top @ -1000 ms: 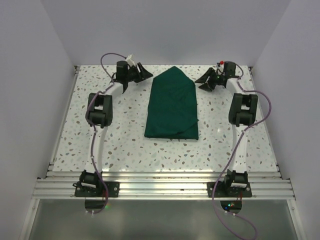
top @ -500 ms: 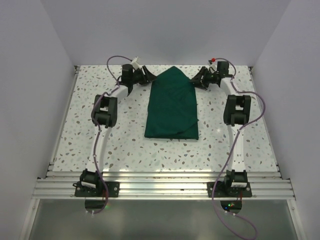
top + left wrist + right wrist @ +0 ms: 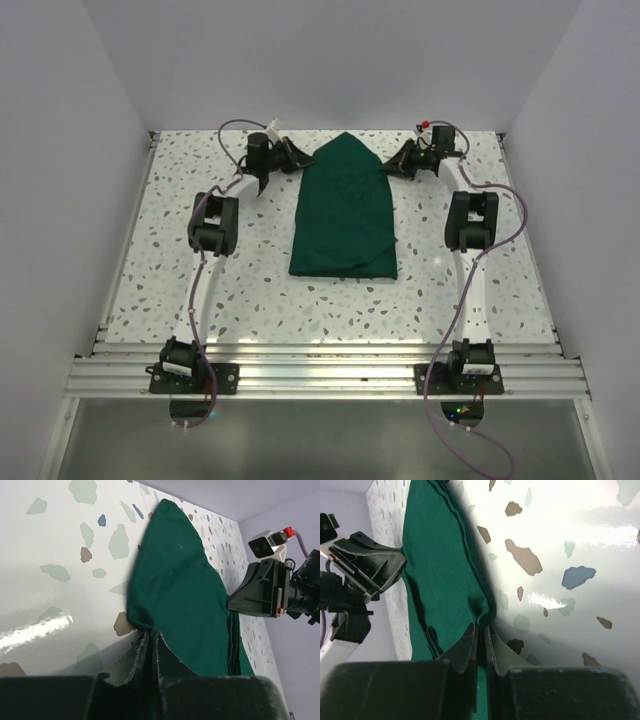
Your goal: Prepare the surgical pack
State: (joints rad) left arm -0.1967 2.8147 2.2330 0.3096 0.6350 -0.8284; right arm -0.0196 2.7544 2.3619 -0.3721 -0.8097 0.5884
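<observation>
Left hand [image 3: 150, 636] and right hand [image 3: 482, 629], spread earlier, now each pinch an edge of the drape [image 3: 345, 215].

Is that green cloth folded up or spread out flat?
Folded. The green cloth lies as a narrow pointed bundle, with stacked layer edges visible along its side.

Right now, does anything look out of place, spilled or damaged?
Nothing stands out. The green drape lies folded flat on the table, tapering to a far point; the left gripper and right gripper each pinch an edge, puckering the cloth slightly.
</observation>
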